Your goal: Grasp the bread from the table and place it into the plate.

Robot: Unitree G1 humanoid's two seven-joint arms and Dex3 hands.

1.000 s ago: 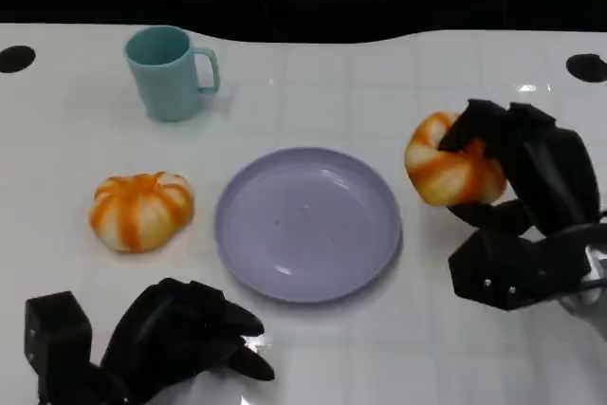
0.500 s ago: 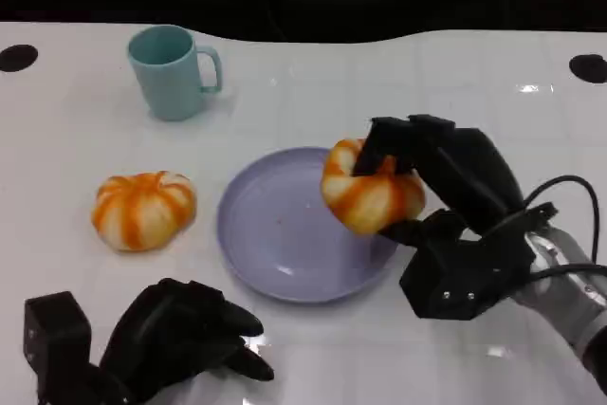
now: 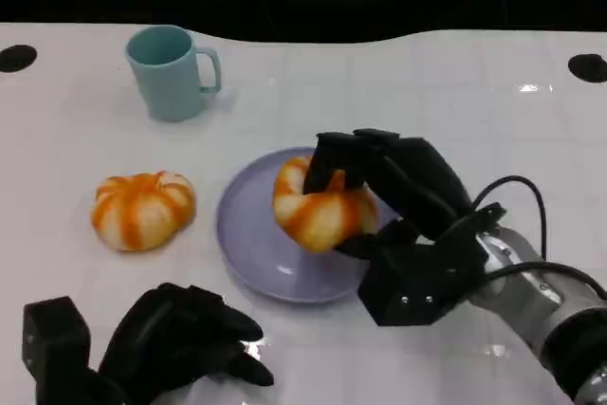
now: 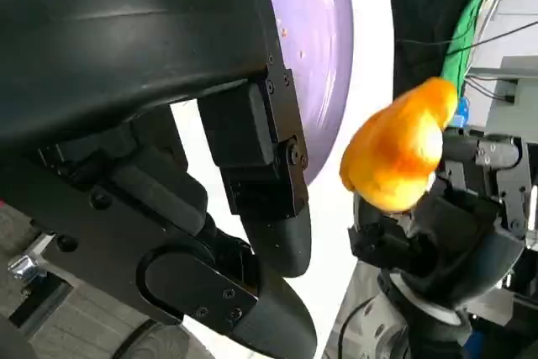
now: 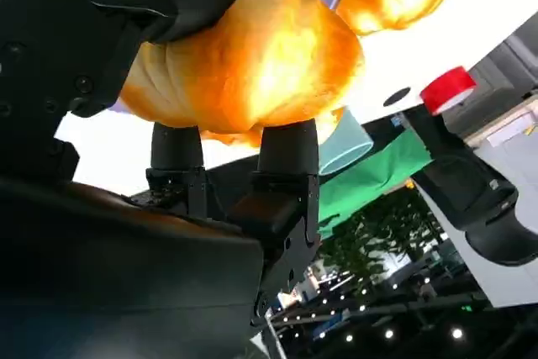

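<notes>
My right hand [image 3: 403,215] grips an orange-and-cream striped bread roll [image 3: 321,206] and holds it over the lavender plate [image 3: 248,234], at the plate's middle. In the right wrist view the roll [image 5: 252,65] sits clamped between the black fingers [image 5: 176,157]. The left wrist view shows the same roll [image 4: 399,149] in my right hand [image 4: 437,241] beside the plate [image 4: 319,48]. A second striped roll [image 3: 142,210] lies on the table left of the plate. My left hand [image 3: 171,343] rests at the near left edge with its fingers curled in, holding nothing.
A teal mug [image 3: 171,71] stands at the back left of the white table [image 3: 474,92]. Two dark round holes [image 3: 588,67] mark the table's far corners. A black cable [image 3: 517,196] loops off my right wrist.
My right hand has carried the roll leftward from beside the plate's right edge to over its middle. The left hand and the other roll have stayed put.
</notes>
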